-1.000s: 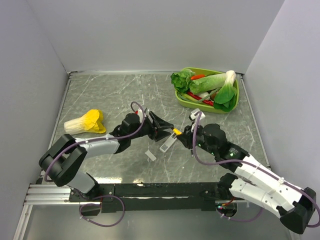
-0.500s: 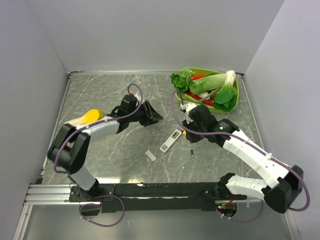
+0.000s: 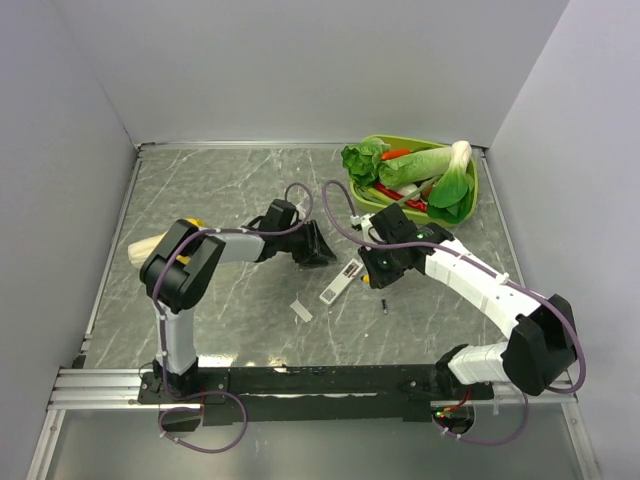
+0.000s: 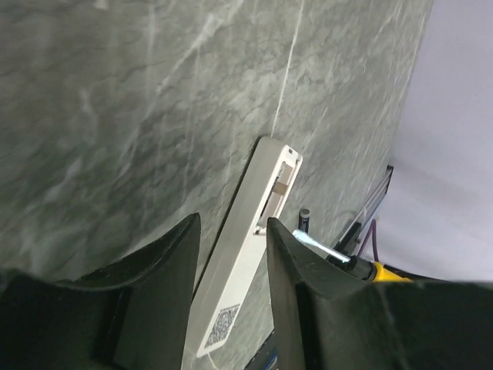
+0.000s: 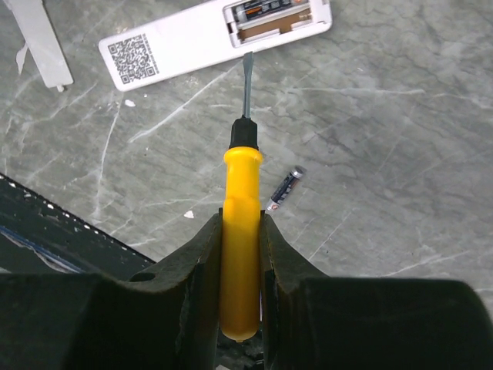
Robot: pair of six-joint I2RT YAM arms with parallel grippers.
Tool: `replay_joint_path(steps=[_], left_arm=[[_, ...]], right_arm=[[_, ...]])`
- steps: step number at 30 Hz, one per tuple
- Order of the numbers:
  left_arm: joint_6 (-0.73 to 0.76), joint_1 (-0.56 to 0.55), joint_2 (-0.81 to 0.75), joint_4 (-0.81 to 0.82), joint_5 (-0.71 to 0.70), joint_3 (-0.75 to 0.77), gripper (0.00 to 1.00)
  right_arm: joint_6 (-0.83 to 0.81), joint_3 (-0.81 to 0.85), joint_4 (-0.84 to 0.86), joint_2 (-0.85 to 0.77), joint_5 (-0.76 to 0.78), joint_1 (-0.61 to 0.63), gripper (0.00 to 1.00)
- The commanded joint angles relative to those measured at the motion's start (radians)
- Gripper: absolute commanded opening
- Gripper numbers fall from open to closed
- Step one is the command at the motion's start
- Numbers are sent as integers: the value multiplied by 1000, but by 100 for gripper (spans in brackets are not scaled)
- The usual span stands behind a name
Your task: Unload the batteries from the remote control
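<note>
The white remote control (image 3: 341,282) lies back up on the stone table, its recess open. In the right wrist view one of the batteries (image 5: 266,11) sits in that recess of the remote (image 5: 177,46), and another battery (image 5: 286,187) lies loose on the table (image 3: 384,303). My right gripper (image 5: 241,223) is shut on the yellow-handled screwdriver (image 5: 241,185), whose blade tip points at the recess edge. My left gripper (image 4: 231,239) hovers open just up-left of the remote (image 4: 246,254), which shows between its fingers (image 4: 162,270).
A small flat white cover piece (image 3: 301,310) lies left of the remote. A green tray (image 3: 472,205) of vegetables stands at the back right. A yellow-white vegetable (image 3: 145,250) lies at the left, partly behind my left arm. Grey walls close in three sides.
My left gripper swung back in toward the remote and its jaws narrowed. My right arm lowered the screwdriver and shifted it slightly to the front right. The remote and loose battery stayed put.
</note>
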Motion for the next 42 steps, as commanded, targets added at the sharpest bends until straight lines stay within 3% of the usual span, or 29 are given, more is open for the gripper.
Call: replay_joint_path(steps=[1, 14, 42], left_arm=[[48, -17, 47, 62, 79, 57, 44], [51, -19, 162, 61, 120, 148, 38], [117, -51, 193, 38, 139, 180, 34]], right_arm=[[-65, 40, -2, 13, -47, -5, 0], [-144, 58, 38, 59, 16, -5, 0], [-114, 115, 13, 141, 7, -27, 0]])
